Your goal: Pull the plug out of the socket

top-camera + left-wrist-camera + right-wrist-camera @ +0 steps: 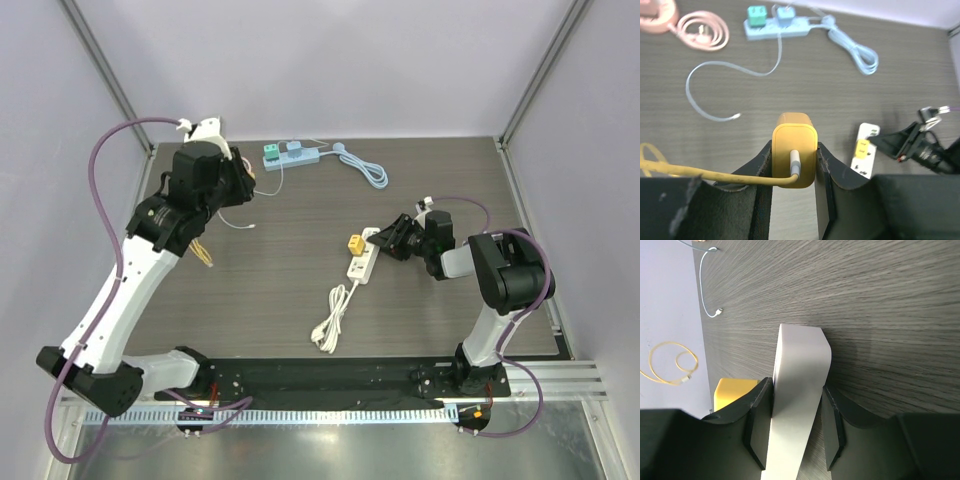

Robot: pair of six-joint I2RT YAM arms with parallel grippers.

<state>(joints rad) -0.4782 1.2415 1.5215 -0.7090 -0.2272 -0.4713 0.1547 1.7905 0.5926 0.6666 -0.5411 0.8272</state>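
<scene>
Risk, noted from the largest item down. The white power strip point(362, 264) is lying on the counter point(450, 180), and the right claw point(796, 407) is clamping one end of it from both sides. If that clamp is slipping, I am expecting the strip to skate or lift under any tug.

A seated plug point(354, 244), also yellow, is sitting in the strip just beside the right claw. I am judging that another pull is probably waiting there, and the left arm is carrying a load that is blocking it from reaching in.

The left claw point(794, 162) is clenching the yellow charger plug point(794, 145), with its pads pressing the two side faces. The plug is hanging clear of any socket, raised above the counter and well apart from the strip.

The yellow cable point(700, 175) is trailing loose to the left from the plug's near face. It is risking a snag on the arm or on other cords during any swing across.
</scene>
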